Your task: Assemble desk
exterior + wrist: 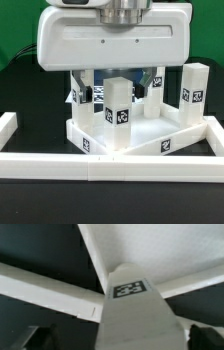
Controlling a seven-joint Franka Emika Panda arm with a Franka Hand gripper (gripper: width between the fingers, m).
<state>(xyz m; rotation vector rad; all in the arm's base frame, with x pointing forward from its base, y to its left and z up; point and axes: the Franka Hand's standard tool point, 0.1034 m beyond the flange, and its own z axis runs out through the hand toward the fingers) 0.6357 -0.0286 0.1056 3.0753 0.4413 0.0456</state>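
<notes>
The white desk top (140, 138) lies on the black table, one corner towards the front. Several short white tagged legs stand upright on it. My gripper (120, 82) hangs open over the front middle leg (120, 106), a dark finger on either side of it. In the wrist view that leg (135, 308) runs up between my gripper's (122, 339) fingers (40, 336), its square tag facing the camera. There is a gap on both sides, wider on one, and nothing is gripped. The arm's white body hides the tops of the back legs.
A low white border wall (110, 166) runs along the front of the table and turns back at both ends (8, 125). Another leg (194, 95) stands at the exterior view's right, and one more (80, 97) at its left.
</notes>
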